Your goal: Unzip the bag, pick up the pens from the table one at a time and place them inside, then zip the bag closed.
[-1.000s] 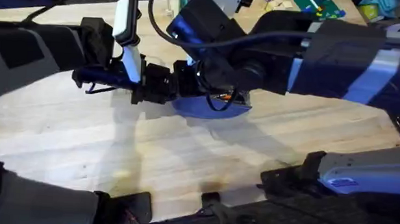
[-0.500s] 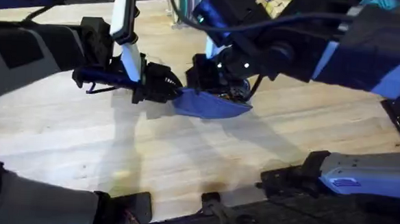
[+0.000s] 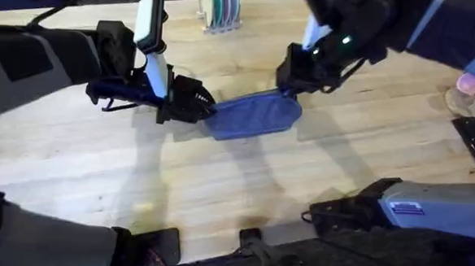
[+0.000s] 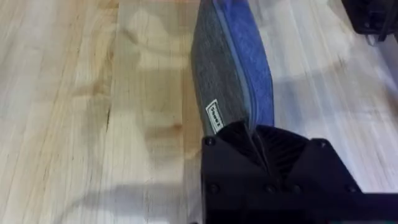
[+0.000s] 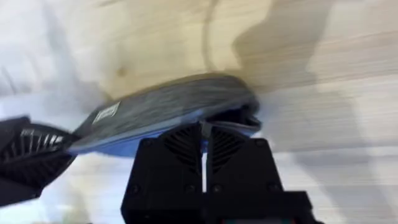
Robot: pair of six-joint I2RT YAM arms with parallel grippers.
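Whereas half a second ago the right arm hung low over the bag, covering its top edge with an orange pen visible in the opening, the bag (image 3: 253,116) now lies uncovered and the zipper line reads as shut along its length in the left wrist view. The right arm has drawn back toward the far right. The left arm has not moved across the three overhead frames.

Bag position: on the table (image 3: 218,189), roughly mid-table, slightly far of centre. Long axis runs left-right in the overhead view, the right end tipped a little toward the far side. In the left wrist view the grey face (image 4: 219,81) and blue face (image 4: 255,68) meet at the zipper seam, and a small white label (image 4: 213,116) sits near the gripped end.

Left gripper (image 3: 200,107): fingers narrow, clamped on the left end of the bag; the left wrist view shows the fabric pinched between the black fingers (image 4: 239,144).

Right gripper (image 3: 293,80): at the bag's far-right end. In the right wrist view the fingers (image 5: 180,144) stand nearly together, only a thin slit between them, against the bag's dark end; whether they pinch the pull tab cannot be told.

Far side of the table: a rack of coloured discs (image 3: 220,3).
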